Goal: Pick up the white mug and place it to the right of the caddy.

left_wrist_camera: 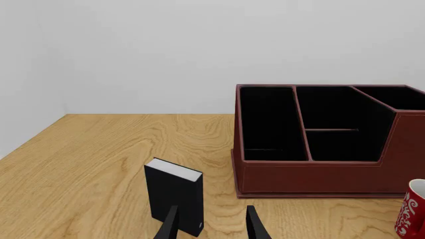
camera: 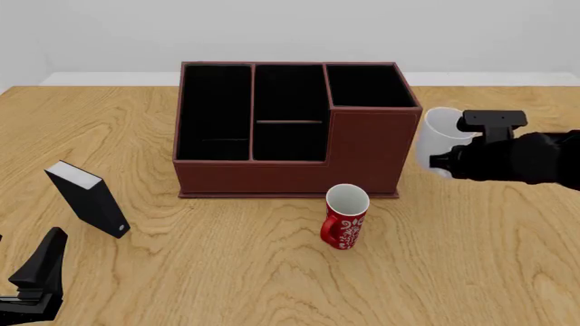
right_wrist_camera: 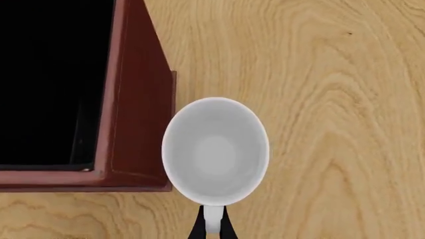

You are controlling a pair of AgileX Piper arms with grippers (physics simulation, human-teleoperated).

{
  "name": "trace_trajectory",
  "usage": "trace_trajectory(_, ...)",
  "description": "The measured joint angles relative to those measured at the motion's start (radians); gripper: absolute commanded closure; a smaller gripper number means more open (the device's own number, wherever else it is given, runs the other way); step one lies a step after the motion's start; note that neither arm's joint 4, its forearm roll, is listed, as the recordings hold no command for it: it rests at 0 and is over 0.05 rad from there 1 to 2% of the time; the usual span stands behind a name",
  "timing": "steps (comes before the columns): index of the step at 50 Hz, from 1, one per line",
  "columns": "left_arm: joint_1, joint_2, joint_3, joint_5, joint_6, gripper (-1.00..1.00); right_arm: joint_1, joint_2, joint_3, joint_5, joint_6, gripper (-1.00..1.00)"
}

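Front view: one white mug (camera: 437, 139) just right of one caddy (camera: 292, 129), half hidden by right gripper (camera: 450, 161); one red mug (camera: 344, 217), one black box (camera: 88, 198). Left wrist: left gripper (left_wrist_camera: 211, 225) parted, empty. Right wrist: fingers (right_wrist_camera: 196, 229) pinched on mug's handle.

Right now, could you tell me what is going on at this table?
The right claw is pinched on the handle of the white mug, holding it upright just to the right of the caddy. Whether the mug already rests on the table cannot be told. The left claw is open and idle near a small black box. A red mug stands in front of the caddy.
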Motion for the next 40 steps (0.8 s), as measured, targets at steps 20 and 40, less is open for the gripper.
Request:
trace_trajectory(20,0.000,0.000,0.000,0.000,0.000,-1.00,0.011,0.039,0.008,-0.026,0.012,1.00)
trace_trajectory(40,0.000,0.000,0.000,0.000,0.000,-1.00,0.016,0.082,0.011,-0.055,0.031,1.00)
